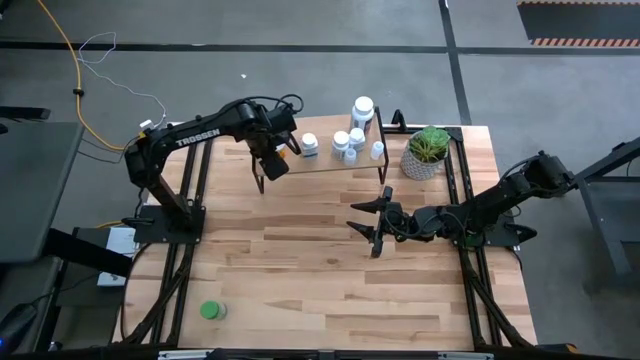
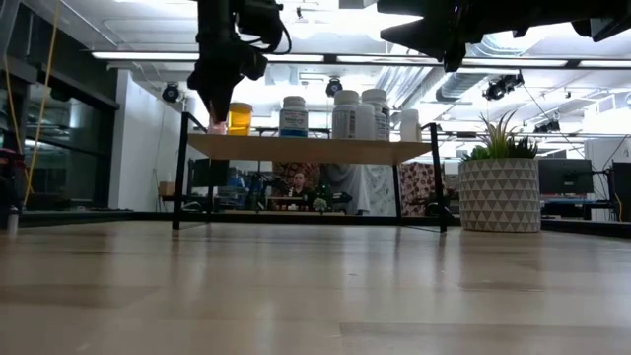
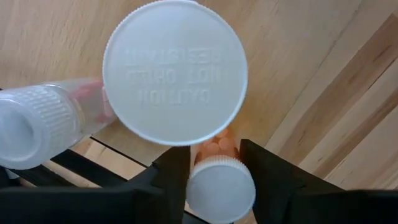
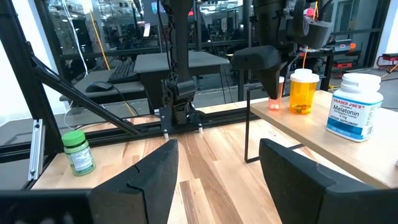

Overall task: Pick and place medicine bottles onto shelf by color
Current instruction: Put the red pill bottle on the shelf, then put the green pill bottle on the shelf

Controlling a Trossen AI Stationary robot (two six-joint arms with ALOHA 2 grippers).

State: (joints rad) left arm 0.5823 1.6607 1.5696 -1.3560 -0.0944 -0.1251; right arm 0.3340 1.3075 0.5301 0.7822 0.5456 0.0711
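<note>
The shelf point(image 1: 325, 168) stands at the table's far side with several white-capped medicine bottles point(image 1: 350, 142) on its right half. At its left end stands a tall orange bottle point(image 2: 240, 118) with a wide white cap point(image 3: 174, 71). Right beside it, my left gripper point(image 3: 214, 162) points down, opening around a small orange bottle point(image 3: 219, 149). A clear bottle with a ribbed white cap point(image 3: 37, 127) shows close by in the left wrist view. A green bottle point(image 1: 211, 310) stands on the table near its front left. My right gripper point(image 1: 360, 217) hangs open over the table's middle. My left gripper is opening around the small orange bottle's body, below its white cap point(image 3: 221, 190). The fingers come from above, pointing down. The bottle is upright, its body reaching below the fingertips, and its bottom point(image 2: 215, 127) is at the shelf's top board.
A potted green plant point(image 1: 428, 152) stands at the shelf's right end. A white bottle with a blue label point(image 4: 354, 107) stands on the shelf to the right of the orange one. The table's near half is bare wood apart from the green bottle.
</note>
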